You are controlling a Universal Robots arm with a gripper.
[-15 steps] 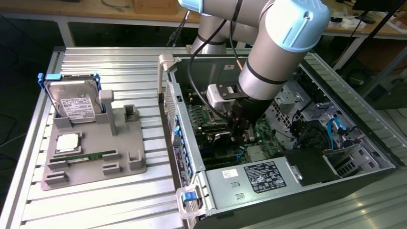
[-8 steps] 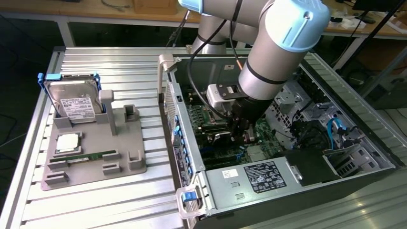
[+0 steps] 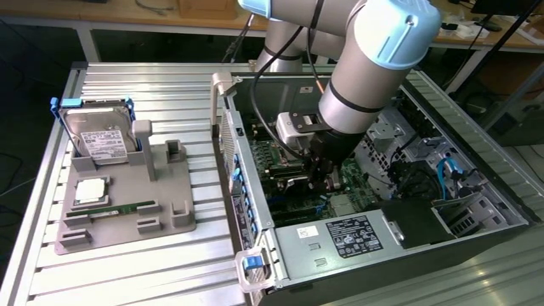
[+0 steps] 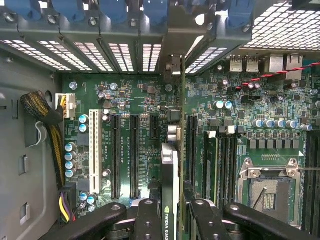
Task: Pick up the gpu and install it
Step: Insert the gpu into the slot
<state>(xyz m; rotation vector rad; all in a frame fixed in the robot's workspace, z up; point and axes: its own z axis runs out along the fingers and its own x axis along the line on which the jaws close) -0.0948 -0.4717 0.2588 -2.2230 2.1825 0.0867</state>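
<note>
You find the black two-finger gripper [image 3: 325, 171] of the arm down inside the open dark grey metal computer case [image 3: 246, 159]. The case lies on its side, so the green motherboard [image 4: 240, 125] faces upward and can be reached from above.

In the wrist view the gripper [image 4: 174, 212] has its jaws pinching the gpu [image 4: 169, 165], a thin dark circuit card with a silver metal end bracket. The two black fingers [image 4: 149, 220] press on its flat faces from both sides. The card is held on its edge, so you look only along its upper rim. I judge this is because its lower contact edge must point down to the long black expansion slots [image 4: 134, 155], which run in the same direction as the card. Its bracket end points toward the perforated rear slot openings [image 4: 150, 55], where a bracket belongs.

Whether the card already touches the board, you cannot tell.

On the exterior view's left, the grey plastic holder [image 3: 174, 191] carries the silver hard drive [image 3: 102, 143] and the narrow green memory stick [image 3: 123, 208], well apart from the case.
</note>
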